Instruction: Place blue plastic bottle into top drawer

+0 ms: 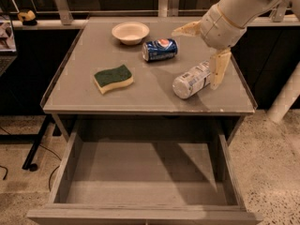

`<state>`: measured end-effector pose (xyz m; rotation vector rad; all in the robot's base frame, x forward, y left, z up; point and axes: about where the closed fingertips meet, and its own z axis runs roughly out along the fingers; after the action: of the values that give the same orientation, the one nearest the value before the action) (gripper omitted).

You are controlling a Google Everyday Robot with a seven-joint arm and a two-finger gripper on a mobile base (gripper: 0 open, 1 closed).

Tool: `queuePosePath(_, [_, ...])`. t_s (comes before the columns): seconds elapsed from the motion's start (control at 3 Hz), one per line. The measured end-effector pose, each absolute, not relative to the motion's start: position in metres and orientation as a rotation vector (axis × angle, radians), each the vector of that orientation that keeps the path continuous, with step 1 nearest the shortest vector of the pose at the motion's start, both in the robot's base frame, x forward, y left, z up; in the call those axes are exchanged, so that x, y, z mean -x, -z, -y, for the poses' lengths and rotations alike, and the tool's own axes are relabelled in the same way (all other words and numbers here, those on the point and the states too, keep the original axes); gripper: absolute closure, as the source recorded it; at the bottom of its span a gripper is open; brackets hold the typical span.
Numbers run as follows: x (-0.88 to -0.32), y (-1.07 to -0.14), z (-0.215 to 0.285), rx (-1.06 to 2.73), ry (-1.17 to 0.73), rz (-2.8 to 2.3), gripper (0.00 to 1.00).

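Note:
The blue plastic bottle (191, 81) lies on its side on the right part of the table top, its wide end toward the front left. My gripper (195, 60) hangs just above the bottle's far end. It is open, with one finger (185, 30) pointing left toward the can and the other finger (218, 68) pointing down next to the bottle's cap end. It holds nothing. The top drawer (140, 170) is pulled out below the table's front edge and has nothing in it.
A blue Pepsi can (160, 49) lies on its side behind the bottle. A cream bowl (130, 32) stands at the back. A green and yellow sponge (113, 78) lies to the left. The table (79, 64) has a low raised rim.

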<state>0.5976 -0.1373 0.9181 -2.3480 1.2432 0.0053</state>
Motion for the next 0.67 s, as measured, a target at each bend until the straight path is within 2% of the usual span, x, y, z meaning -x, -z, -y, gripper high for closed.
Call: queuePosePath(0.67, [-0.598,-0.876,0.157,2.388,-0.025,-1.381,0.0])
